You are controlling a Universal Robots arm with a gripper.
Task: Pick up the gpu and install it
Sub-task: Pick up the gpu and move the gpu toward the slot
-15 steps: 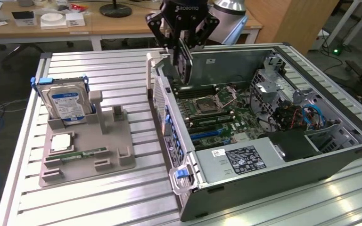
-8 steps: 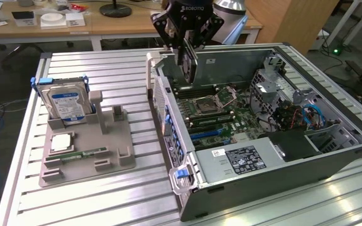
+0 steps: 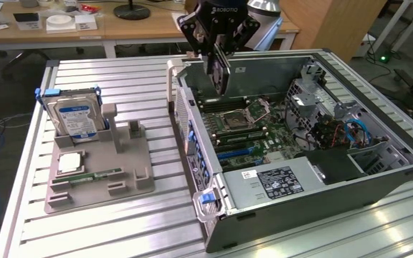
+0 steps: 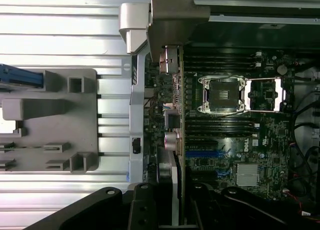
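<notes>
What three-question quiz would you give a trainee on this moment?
1. True or false: the gpu lies on the grey holder.
2. What stands upright in that holder? A) hard drive B) gpu C) fan
3. What is the gripper shut on, over the open computer case?
Key: 1 false; 2 A; 3 the gpu, held on edge.
</notes>
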